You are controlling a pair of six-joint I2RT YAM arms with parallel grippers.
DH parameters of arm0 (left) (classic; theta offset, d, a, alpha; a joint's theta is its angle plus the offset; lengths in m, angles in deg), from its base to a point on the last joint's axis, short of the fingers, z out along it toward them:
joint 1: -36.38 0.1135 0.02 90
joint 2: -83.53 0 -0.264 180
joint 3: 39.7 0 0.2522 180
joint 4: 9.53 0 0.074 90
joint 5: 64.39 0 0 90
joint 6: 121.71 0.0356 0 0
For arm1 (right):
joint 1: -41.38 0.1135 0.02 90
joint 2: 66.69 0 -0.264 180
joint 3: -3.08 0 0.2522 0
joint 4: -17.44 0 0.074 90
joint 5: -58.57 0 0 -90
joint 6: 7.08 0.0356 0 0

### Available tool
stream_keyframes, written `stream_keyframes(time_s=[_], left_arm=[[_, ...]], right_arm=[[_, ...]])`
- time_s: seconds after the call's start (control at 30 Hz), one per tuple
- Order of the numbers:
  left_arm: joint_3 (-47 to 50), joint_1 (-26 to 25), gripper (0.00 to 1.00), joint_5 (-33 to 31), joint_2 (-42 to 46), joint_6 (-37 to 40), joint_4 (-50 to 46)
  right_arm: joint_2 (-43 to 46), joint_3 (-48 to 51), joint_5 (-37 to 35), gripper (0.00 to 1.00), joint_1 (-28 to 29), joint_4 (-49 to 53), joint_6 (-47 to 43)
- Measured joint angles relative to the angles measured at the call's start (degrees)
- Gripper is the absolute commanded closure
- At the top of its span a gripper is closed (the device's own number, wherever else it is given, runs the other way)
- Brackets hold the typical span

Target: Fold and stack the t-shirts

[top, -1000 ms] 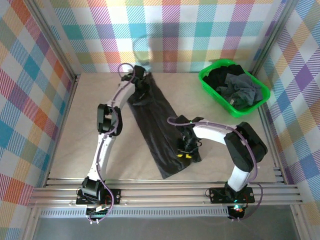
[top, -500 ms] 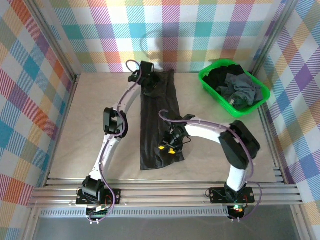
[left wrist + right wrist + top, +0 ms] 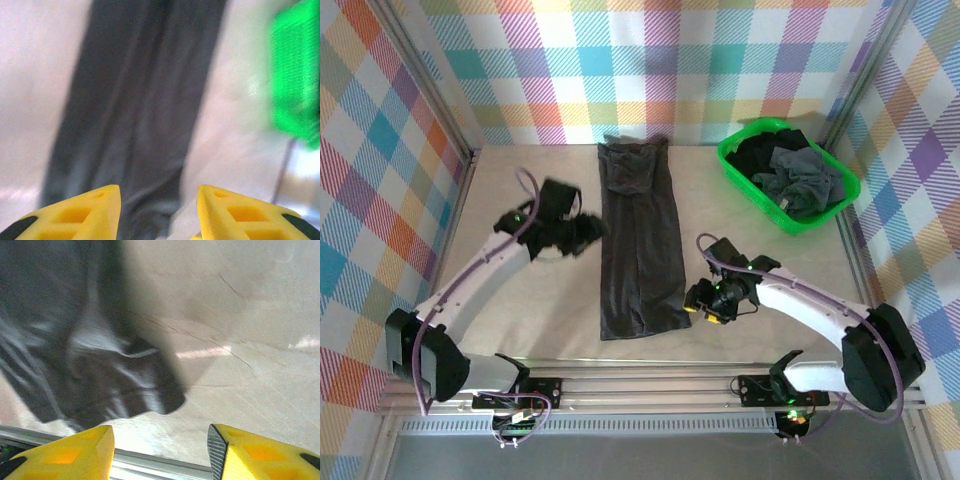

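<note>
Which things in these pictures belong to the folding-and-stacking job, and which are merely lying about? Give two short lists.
Job in hand: dark t-shirt, laid out long; heaped t-shirts.

Lying about: green basket holding the heap; table; checked walls.

Overhead I get bright, even light on the pale counter (image 3: 770, 222), with only soft, short shadows under the arms. That frame is sharp apart from the left jaws, which are smeared. My left wrist feed is soft all over: the dark t-shirt (image 3: 135, 110) is streaked lengthwise, and the green basket (image 3: 295, 75) is a glowing blur at the right edge. On the right wrist feed the t-shirt's hem streaks too, its shadow falls rightward, and a pale glare patch sits on the counter beside it.
</note>
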Motion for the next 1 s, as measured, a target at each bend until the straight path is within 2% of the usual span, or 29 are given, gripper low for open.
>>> stream_keyframes(time_s=[0.13, 0.2, 0.33, 0.5, 0.57, 0.67, 0.8, 1.0], left_arm=[[21.11, -1.60, 0.50, 8.13, 0.94, -1.38, 0.13], [27.69, -3.08, 0.50, 10.51, 3.45, -3.02, 0.33], [31.32, -5.33, 0.49, 12.46, 6.78, -6.10, 3.91], [30.93, -7.78, 0.51, 12.52, 3.98, -8.85, 11.19], [30.60, -9.11, 0.56, 12.50, 1.40, -9.57, 13.16], [29.77, -10.40, 0.73, 12.35, -2.38, -10.19, 14.67], [28.65, -10.47, 0.90, 11.74, -4.07, -9.88, 12.85], [28.00, -10.54, 0.99, 11.61, -4.31, -9.44, 13.31]], right_arm=[[-4.79, 1.53, 1.86, 0.49, 0.61, -1.81, -1.31], [-7.45, 1.51, 2.16, 0.50, 1.03, -3.50, -1.81], [-11.32, 0.52, 2.86, 0.51, 1.14, -4.28, -2.56], [-13.66, -1.75, 2.91, 0.53, 1.22, -1.99, -2.60], [-14.40, -2.51, 2.91, 0.54, 1.22, -1.20, -2.60], [-15.56, -3.78, 2.84, 0.56, 1.46, -0.02, -2.60], [-16.87, -5.18, 2.49, 0.58, 2.08, 0.96, -2.56], [-17.07, -5.84, 2.75, 0.57, 3.19, -0.22, -2.29]])
